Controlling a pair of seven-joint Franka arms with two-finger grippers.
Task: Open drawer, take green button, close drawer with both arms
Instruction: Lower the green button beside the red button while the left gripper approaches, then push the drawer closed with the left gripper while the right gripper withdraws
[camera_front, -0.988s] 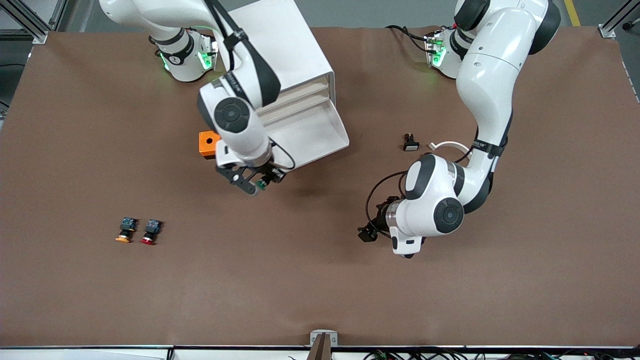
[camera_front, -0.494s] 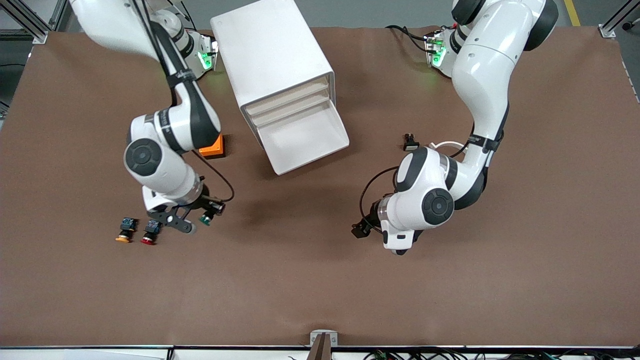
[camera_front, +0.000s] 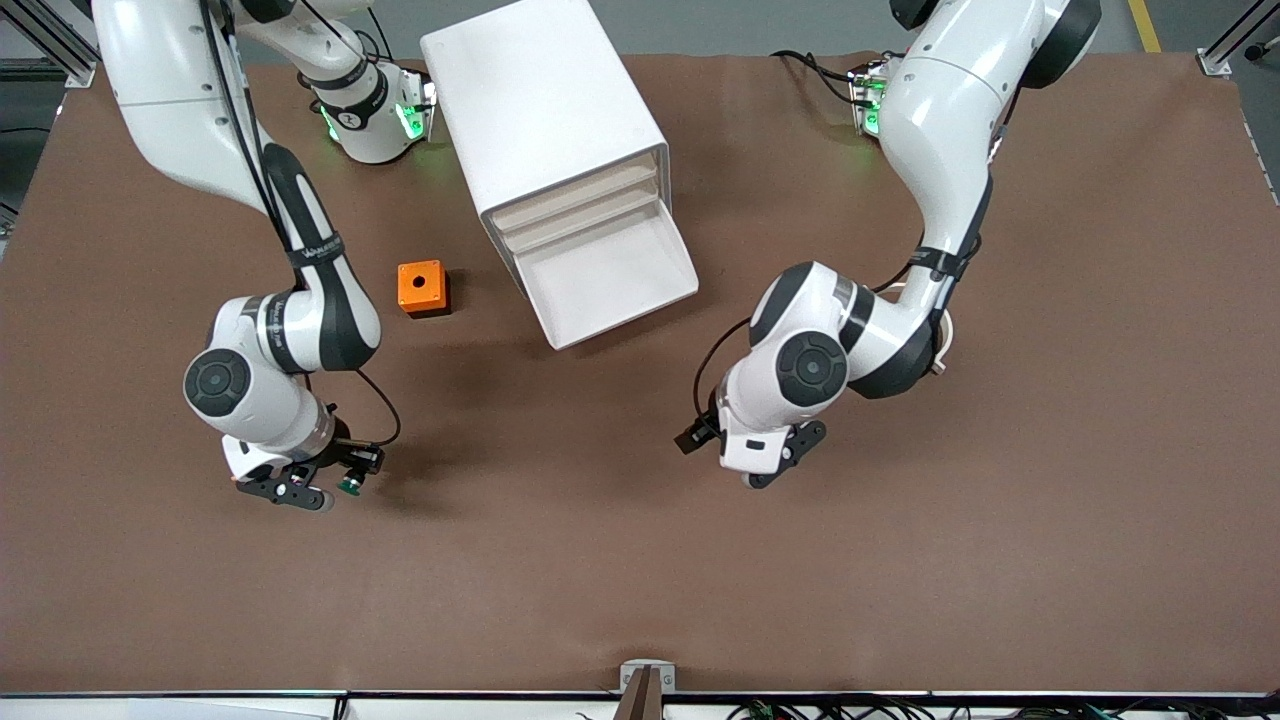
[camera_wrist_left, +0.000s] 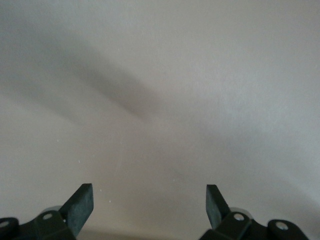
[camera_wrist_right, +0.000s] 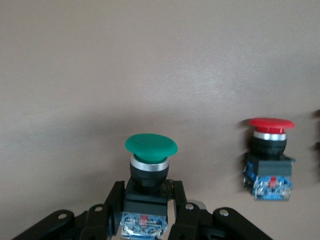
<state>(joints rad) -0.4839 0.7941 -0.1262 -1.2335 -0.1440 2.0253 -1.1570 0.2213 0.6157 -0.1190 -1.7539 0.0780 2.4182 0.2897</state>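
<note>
front: right gripper (camera_front: 318, 489) low over the table, clamped on the green button (camera_front: 350, 487); left gripper (camera_front: 778, 462) spread wide, holding nothing; drawer (camera_front: 610, 278) open | left wrist: 2 fingers (camera_wrist_left: 80, 206) far apart over bare table | right wrist: green button (camera_wrist_right: 150, 165) gripped by its body, red-capped button (camera_wrist_right: 269, 157) just beside

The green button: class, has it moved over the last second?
Yes. Held in the right gripper, the green button has travelled from beside the open drawer, past the orange box, toward the right arm's end of the table.
</note>
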